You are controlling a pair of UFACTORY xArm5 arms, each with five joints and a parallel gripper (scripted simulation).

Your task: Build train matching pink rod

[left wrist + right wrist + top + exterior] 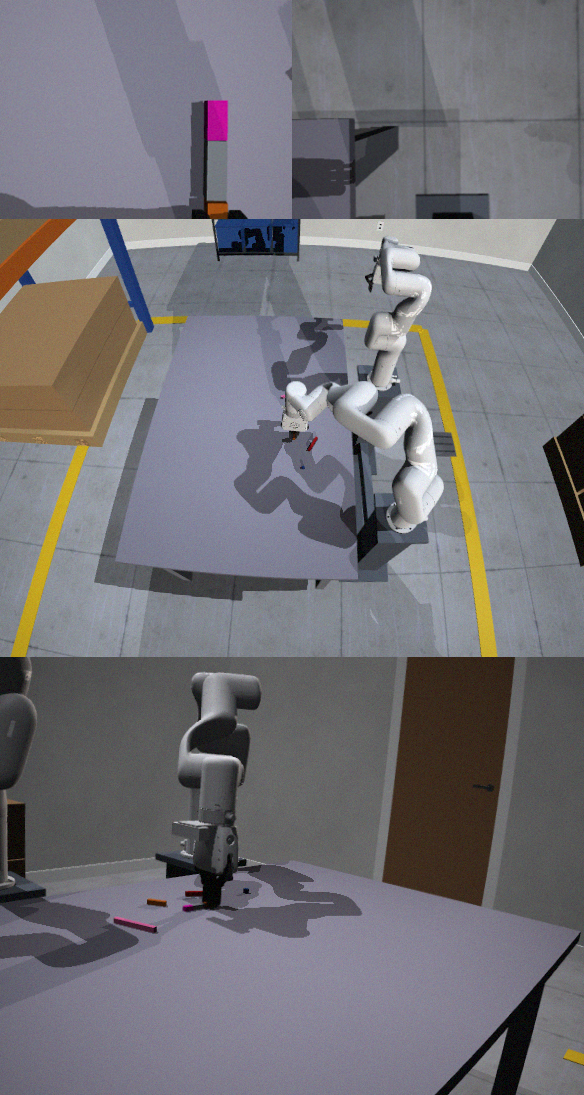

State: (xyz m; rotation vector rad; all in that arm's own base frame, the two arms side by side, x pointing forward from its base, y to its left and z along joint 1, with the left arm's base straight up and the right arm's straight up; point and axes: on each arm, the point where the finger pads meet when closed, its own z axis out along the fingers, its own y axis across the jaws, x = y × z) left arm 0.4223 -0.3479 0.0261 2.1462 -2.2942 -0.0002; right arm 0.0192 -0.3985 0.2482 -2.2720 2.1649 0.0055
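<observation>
A magenta rod (187, 908) (218, 120) and a grey rod (217, 171) lie flat end to end on the table. My left gripper (291, 439) (212, 905) (218, 215) is low at the table, shut on an orange rod. That rod is in line with the grey rod, and no clear gap shows between their ends; its far part is hidden. The pink rod (135, 924) (283, 396) lies apart. My right gripper (370, 281) is shut and empty, high beyond the table's far end.
A red rod (312, 444) (194, 893) lies close beside the left gripper. A small blue rod (302, 467) (246, 890) lies beyond the red one. A second orange rod (157, 902) lies between the pink and red rods in the exterior view.
</observation>
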